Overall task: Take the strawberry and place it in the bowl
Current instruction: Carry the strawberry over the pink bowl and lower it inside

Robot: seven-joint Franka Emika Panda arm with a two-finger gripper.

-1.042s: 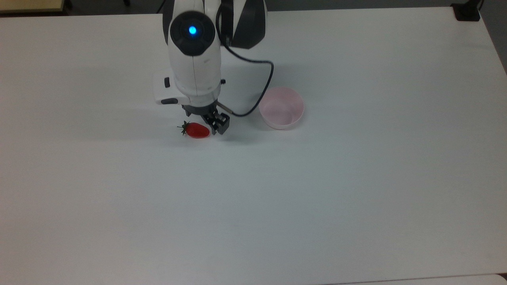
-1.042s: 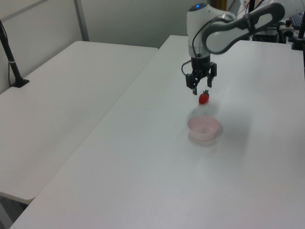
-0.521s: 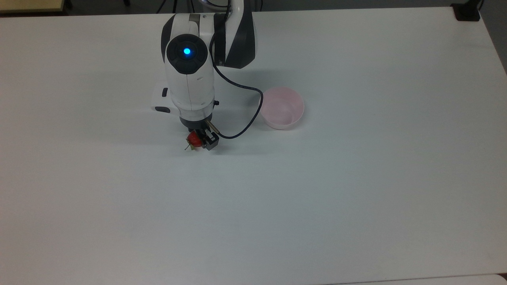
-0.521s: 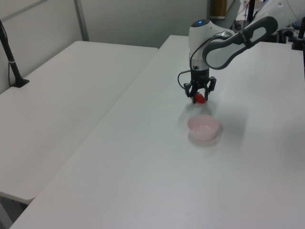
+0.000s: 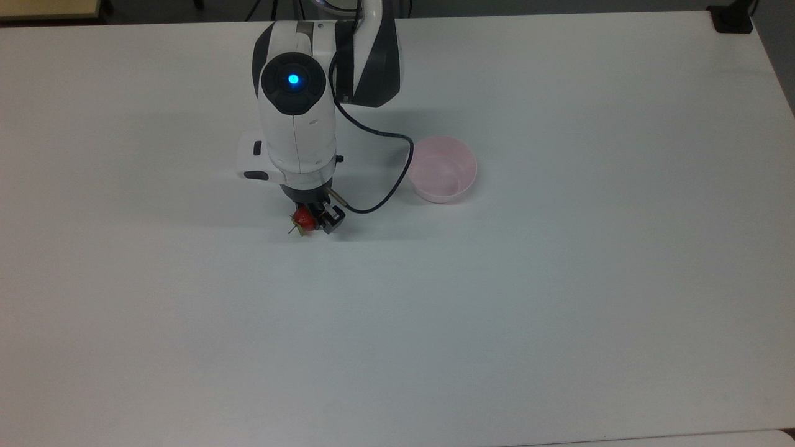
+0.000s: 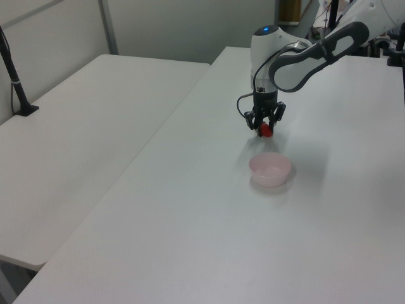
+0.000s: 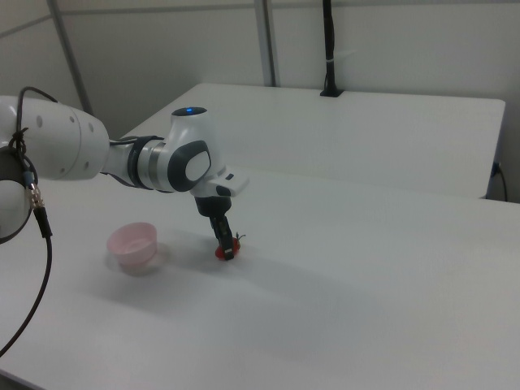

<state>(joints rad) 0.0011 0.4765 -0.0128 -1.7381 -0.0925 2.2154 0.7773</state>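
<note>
Red strawberry (image 6: 266,132) seemingly pinched, pincer (image 6: 264,128), table-level

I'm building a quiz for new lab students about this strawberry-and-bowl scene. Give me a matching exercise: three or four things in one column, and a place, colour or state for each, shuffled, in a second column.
Things:
1. strawberry
2. bowl
3. gripper
4. cable

Descriptions:
A. pale pink, nothing inside it
B. black, looping from the wrist toward the bowl
C. red, between the fingers, down at the table
D. closed around the fruit

Pairs: 1-C, 2-A, 3-D, 4-B
</note>
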